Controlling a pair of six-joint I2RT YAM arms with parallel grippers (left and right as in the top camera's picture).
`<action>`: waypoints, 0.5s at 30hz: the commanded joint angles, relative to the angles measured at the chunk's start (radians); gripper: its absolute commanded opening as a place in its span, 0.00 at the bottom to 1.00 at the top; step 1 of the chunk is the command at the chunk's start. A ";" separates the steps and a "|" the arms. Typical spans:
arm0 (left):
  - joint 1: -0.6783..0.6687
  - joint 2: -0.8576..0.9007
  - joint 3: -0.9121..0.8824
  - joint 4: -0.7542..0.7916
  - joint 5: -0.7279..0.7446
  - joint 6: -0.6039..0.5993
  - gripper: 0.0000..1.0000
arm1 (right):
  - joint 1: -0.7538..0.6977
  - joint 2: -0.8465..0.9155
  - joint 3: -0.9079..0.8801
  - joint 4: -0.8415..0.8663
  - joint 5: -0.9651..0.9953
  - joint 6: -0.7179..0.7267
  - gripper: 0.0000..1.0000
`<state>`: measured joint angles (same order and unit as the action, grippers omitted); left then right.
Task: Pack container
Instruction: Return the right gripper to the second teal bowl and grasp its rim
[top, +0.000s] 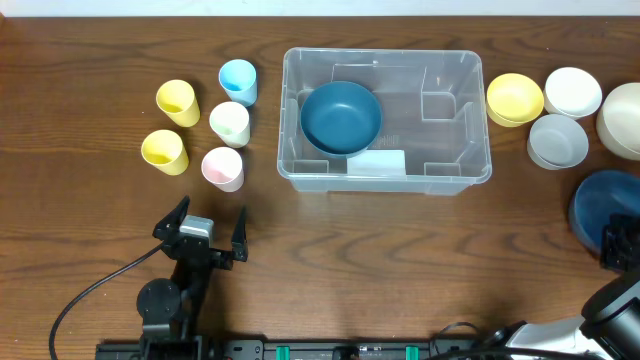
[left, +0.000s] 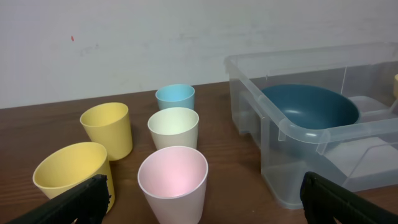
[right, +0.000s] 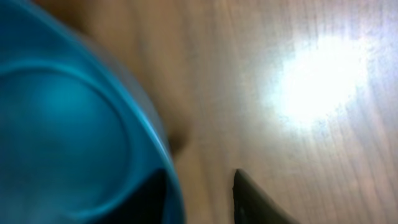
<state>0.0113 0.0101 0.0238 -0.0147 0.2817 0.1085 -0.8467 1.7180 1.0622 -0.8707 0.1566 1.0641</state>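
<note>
- Right wrist view: the right claw (right: 199, 186) straddles the rim of a blue bowl (right: 68, 124), one finger inside it and the other outside, over the wooden table (right: 298, 137). The frame is blurred, so it cannot be told whether the claw has clenched on the rim.
- Seen from overhead, a cream bowl (top: 625, 118) stands straight ahead of that claw. A grey bowl (top: 558, 140), a white bowl (top: 572, 90) and a yellow bowl (top: 515, 98) cluster ahead and to its left.
- Farther to its left, just beyond the yellow bowl, the container (top: 470, 70) sits upright on the table. A second blue bowl (top: 341, 116) lies at the end farthest from this claw, beside a white label (top: 377, 162) on the base.
- The left claw (top: 210, 215) is released, fingers spread wide, grasping nothing.
- Nearest ahead of it stands a pink cup (top: 223, 167), then a pale green cup (top: 230, 122) and a light blue cup (top: 238, 80). A near yellow cup (top: 164, 150) and a far yellow cup (top: 177, 100) stand ahead to its left.
- The container lies ahead and to the right of the left claw, apart from it.
</note>
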 joint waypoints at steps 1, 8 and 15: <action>0.005 -0.006 -0.020 -0.032 0.006 -0.001 0.98 | -0.045 0.003 -0.013 -0.027 0.023 0.024 0.16; 0.005 -0.006 -0.020 -0.032 0.006 -0.001 0.98 | -0.098 0.002 -0.013 -0.080 0.023 0.024 0.01; 0.005 -0.006 -0.020 -0.032 0.006 -0.001 0.98 | -0.108 -0.088 0.090 -0.183 -0.100 0.019 0.02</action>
<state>0.0113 0.0101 0.0238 -0.0147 0.2817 0.1085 -0.9459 1.6783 1.1076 -1.0058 0.0944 1.0771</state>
